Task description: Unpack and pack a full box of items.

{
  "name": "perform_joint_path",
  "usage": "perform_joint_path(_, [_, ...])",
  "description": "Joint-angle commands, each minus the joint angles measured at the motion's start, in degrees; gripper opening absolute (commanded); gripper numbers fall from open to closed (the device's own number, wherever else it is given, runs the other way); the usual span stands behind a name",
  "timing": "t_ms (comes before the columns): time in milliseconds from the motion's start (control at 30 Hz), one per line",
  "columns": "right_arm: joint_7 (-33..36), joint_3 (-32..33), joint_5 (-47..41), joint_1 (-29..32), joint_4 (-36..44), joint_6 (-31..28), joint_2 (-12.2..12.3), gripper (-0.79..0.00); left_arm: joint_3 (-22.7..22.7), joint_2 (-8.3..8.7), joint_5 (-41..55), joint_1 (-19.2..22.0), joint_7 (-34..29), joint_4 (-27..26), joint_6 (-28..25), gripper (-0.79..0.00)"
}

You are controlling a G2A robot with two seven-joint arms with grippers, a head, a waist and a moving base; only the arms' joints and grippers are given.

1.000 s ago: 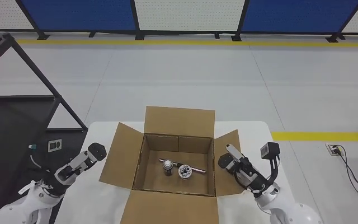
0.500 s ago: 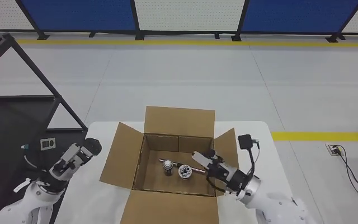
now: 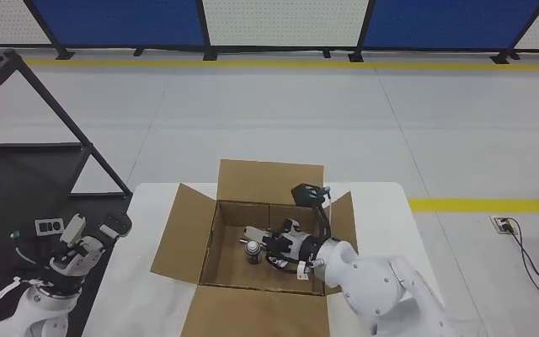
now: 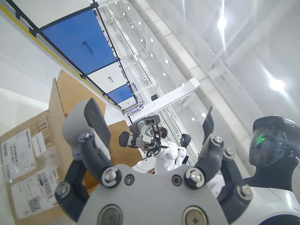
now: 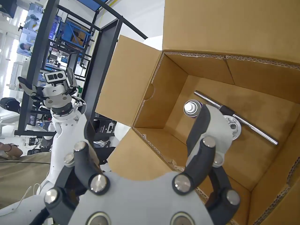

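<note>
The right gripper (image 5: 146, 118) was wide open and held nothing. It hung over the open box (image 5: 211, 24), near the small can (image 5: 192, 108). This can stood upright on the box floor, just beside a metal rod (image 5: 236, 118) and a separate round white part (image 5: 234, 127). The left gripper (image 4: 150, 108), also spread open and empty, was well apart from the box. I judge that an unpacking pick was in hand. The next move called for lowering the right gripper around the can and closing on it, without catching the rod.
</note>
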State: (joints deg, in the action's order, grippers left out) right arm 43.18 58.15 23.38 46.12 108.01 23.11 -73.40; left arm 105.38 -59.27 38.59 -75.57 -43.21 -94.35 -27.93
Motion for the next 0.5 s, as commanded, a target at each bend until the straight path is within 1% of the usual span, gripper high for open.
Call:
perform_joint_path(0, [0.01,-0.01,0.0,-0.02,-0.01,0.04,0.0,0.0,0.0,0.0,0.0,0.0,0.0,0.0,0.0,0.0])
perform_joint_path(67, [-0.28,-0.02,-0.04,0.17,-0.01,-0.17,-0.01,0.0,0.0,0.0,0.0,0.0,0.0,0.0,0.0,0.0])
perform_joint_path(100, [-1.2,-0.29,-0.39,0.76,-0.11,-1.41,-0.07,0.0,0.0,0.0,0.0,0.0,0.0,0.0,0.0,0.0])
perform_joint_path(167, [-0.03,-2.74,3.1,-0.52,-2.31,-2.08,-0.21,0.0,-0.1,-0.03,-0.26,-0.19,0.58,-0.46,0.46,0.0])
perform_joint_path(200, [1.41,-4.64,6.62,-2.06,-3.55,-1.4,-0.32,0.0,-0.11,-0.05,-0.47,-0.39,1.09,-0.93,0.81,0.0])
perform_joint_path(267, [5.04,-8.71,13.06,-5.56,-5.63,1.96,-0.8,0.0,0.06,-0.11,-0.48,-0.7,2.94,-1.7,2.29,0.0])
perform_joint_path(333, [9.05,-12.81,16.12,-9.22,-8.13,2.34,-1.61,0.0,0.4,-0.12,-0.46,-0.98,3.52,-2.38,3.17,0.0])
perform_joint_path(400, [11.19,-15.85,18.58,-12.57,-11.41,3.7,-2.56,0.0,0.82,-0.12,-0.31,-1.37,3.64,-2.77,3.51,0.0])
perform_joint_path(467, [12.76,-18.95,20.54,-15.63,-13.86,3.78,-3.64,0.0,1.11,-0.15,0.78,-1.8,3.38,-2.96,3.95,0.0])
